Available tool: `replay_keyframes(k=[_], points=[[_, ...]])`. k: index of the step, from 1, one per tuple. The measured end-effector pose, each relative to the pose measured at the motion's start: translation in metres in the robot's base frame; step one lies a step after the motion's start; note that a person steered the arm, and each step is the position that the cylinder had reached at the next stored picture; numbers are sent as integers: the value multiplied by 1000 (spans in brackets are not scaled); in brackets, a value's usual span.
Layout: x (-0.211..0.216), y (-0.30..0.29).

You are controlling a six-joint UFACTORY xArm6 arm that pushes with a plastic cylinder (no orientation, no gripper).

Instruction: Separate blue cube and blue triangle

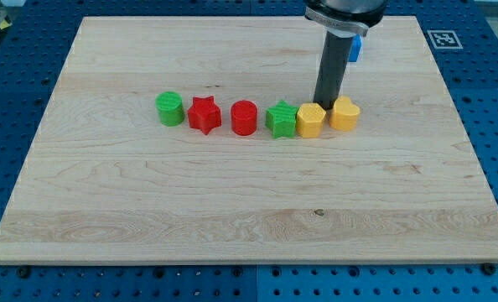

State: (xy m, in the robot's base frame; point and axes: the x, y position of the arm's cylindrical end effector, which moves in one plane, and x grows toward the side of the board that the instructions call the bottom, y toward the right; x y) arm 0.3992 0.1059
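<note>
A small patch of blue block (358, 48) shows near the view's top right, mostly hidden behind my rod. I cannot tell whether it is the blue cube, the blue triangle, or both. My tip (325, 104) rests on the board well below that blue patch. It sits just above the gap between the yellow hexagon (311, 121) and the yellow heart (344, 114), close to or touching both.
A row of blocks runs across the board's middle: green cylinder (171, 109), red star (204, 114), red cylinder (244, 117), green star (281, 119), then the two yellow blocks. The wooden board (232, 210) lies on a blue perforated table.
</note>
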Motion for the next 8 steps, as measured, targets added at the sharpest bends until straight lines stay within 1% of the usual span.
replay_keyframes(k=[1, 2, 3, 4, 5, 6, 7, 8], points=[[0, 0], [-18, -16], [-76, -46], [-161, -39], [-207, 21], [-207, 48], [-193, 43], [-170, 47]])
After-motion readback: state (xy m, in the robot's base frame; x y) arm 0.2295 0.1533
